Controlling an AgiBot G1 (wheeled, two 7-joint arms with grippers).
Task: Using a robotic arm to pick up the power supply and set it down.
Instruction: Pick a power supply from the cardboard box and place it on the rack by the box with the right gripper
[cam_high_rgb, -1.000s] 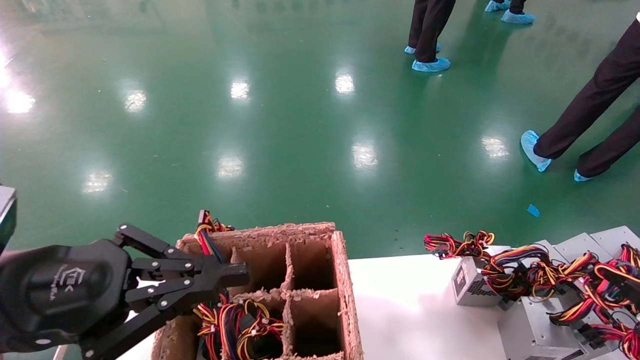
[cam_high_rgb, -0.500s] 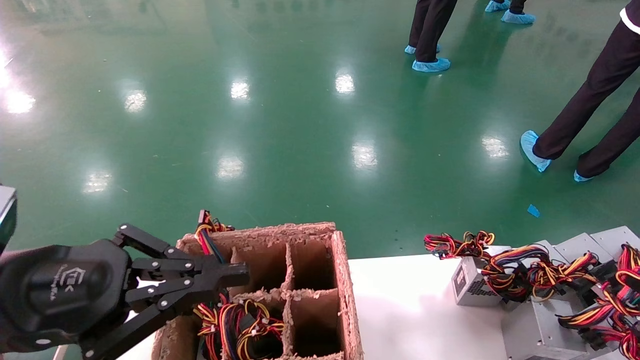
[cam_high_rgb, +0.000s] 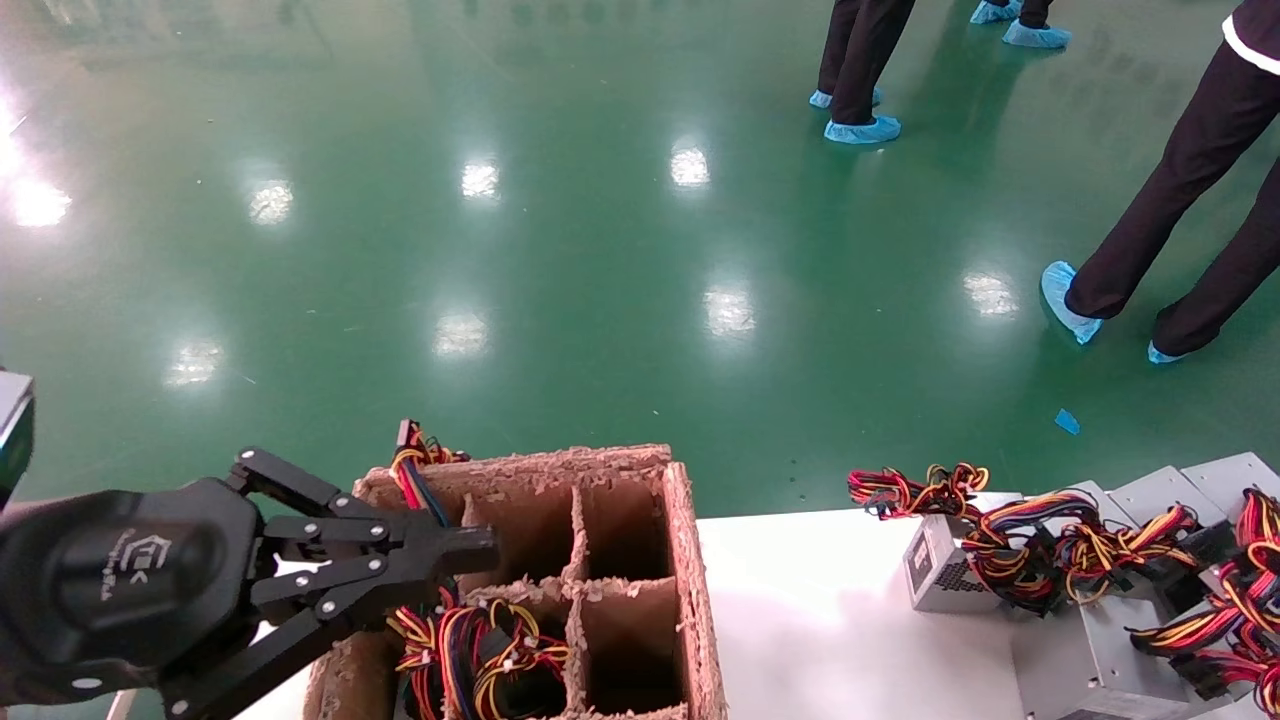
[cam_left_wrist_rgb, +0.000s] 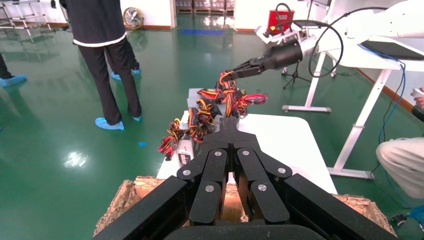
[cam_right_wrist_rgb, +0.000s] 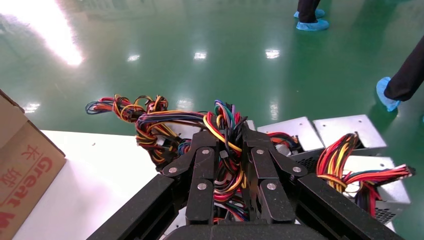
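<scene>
On my head camera the left claw (cam_high_rgb: 480, 545) reaches in from the lower left, its black wrist housing low and its fingers pressed together, holding nothing. Its tip hangs over the back-left compartment of the brown divided cardboard box (cam_high_rgb: 690, 560), just beside a bundle of wires (cam_high_rgb: 415, 465) sticking up from that corner. More wires (cam_high_rgb: 480, 650) fill the front-left compartment.

My right claw (cam_right_wrist_rgb: 231, 137) is off the head view's right edge. From its wrist camera I see the fingers clamped on a wire bundle (cam_right_wrist_rgb: 225, 150) that runs up between them. The left wrist camera shows it from afar, arm stretched out level, claw (cam_left_wrist_rgb: 239, 73) pinching the top of the wires above the cluster.

The power supply (cam_high_rgb: 1090, 645) with those wires rests at the far right, tilted, near the others (cam_high_rgb: 940, 575) gathered on the white surface (cam_high_rgb: 820, 620).
</scene>
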